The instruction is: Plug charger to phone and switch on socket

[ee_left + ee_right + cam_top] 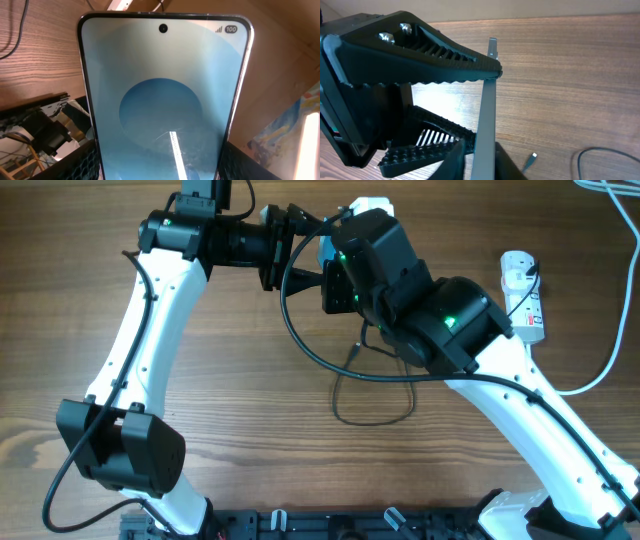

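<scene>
While the left gripper [285,248] clamps the phone [165,100] by its lower end, the right gripper [470,107] is closing at the phone's edge. The connector tip of the charger [532,159] lies loose near the phone, and the socket [524,295] sits well apart from it. By my judgement, plugging in and switching on both remain.

A brown wood-grain table [250,380] fills the background, with pale glare on its surface.

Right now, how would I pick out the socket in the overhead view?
On the wooden table, go to the right edge, upper half. The socket is the blocky white strip lying there; small red marks and its shape set it apart from the thinner white cord curving beside it.
</scene>
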Available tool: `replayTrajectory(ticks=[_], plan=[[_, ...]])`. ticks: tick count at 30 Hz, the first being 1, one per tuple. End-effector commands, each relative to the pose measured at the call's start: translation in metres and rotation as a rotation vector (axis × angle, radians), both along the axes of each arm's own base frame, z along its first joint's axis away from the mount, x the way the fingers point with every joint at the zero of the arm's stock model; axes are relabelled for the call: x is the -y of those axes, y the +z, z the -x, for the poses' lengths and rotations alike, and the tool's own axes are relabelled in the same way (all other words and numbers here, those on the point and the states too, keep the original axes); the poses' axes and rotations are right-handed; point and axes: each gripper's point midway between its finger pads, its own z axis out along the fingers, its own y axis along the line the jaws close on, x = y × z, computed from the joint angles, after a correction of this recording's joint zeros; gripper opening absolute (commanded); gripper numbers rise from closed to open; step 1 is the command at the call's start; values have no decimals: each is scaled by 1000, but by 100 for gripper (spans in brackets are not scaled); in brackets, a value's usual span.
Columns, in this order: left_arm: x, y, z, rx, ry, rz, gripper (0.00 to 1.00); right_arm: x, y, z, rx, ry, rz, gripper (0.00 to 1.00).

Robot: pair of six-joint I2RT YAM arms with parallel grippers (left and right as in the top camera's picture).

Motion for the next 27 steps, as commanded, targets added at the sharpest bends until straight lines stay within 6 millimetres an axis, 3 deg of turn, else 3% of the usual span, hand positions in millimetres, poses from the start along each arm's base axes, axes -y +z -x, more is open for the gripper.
replayTrajectory(ticks=[1,4,7,13,16,20,27], plan=[[3,3,1,26,-22,15,69,0,9,-2,23,-8,-6,9],[3,3,1,26,-22,15,72,-1,9,-1,10,-22,-31,5],[3,3,1,26,-22,15,100,-1,9,-1,-13,-71,-83,5],[2,1,-3,45,-7,-2,100,18,16,-8,-134,-578,-522,4],[2,2,-4,33,-2,1,100,24,15,-2,-245,-817,-774,4],[3,4,-2,-55,15,17,86,15,12,3,-357,-909,-921,4],[4,7,1,-91,11,36,75,6,12,7,-468,-1009,-1072,4]])
